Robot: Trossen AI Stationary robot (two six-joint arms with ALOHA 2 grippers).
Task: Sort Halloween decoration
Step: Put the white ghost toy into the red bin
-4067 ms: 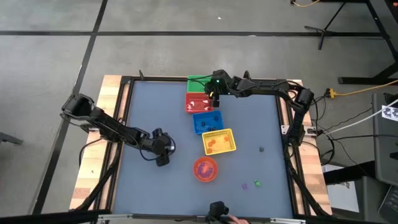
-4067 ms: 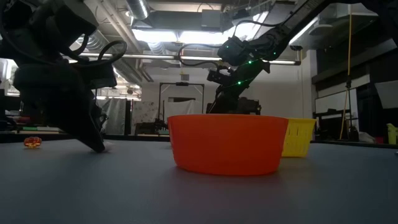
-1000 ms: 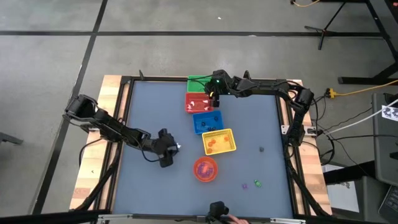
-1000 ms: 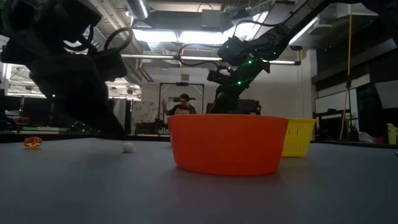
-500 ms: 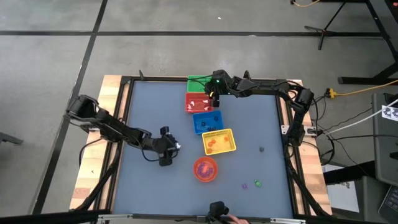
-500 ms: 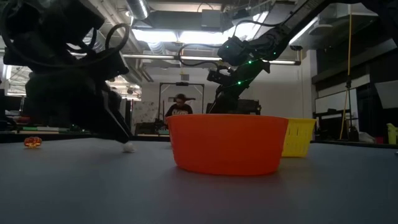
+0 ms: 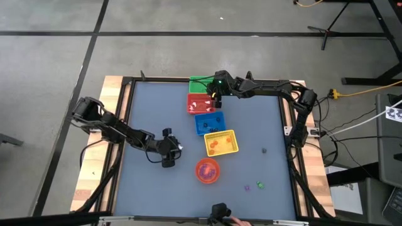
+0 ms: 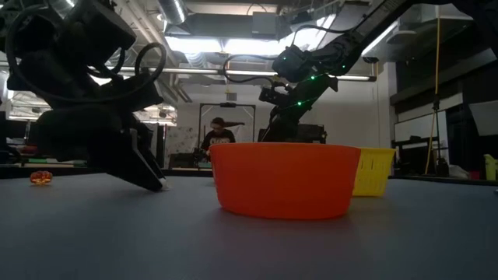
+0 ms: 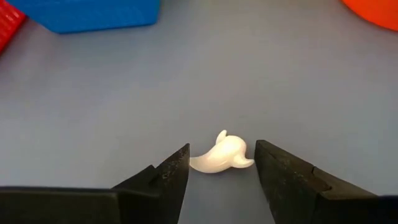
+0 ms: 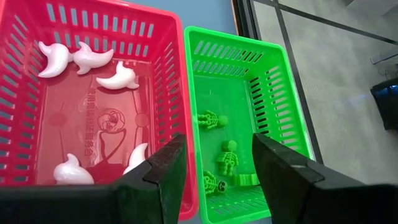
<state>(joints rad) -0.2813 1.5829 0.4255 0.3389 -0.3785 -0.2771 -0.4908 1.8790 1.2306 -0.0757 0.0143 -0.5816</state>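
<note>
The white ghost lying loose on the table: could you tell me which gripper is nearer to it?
Left. The left gripper is open with the white ghost between its fingers; the right gripper hovers over the red and green baskets, far across the table.

Blue basket [image 9: 93, 12] cut off by the left wrist view's edge, trinkets in orange bowl [image 7: 208, 170] too small to tell
</note>
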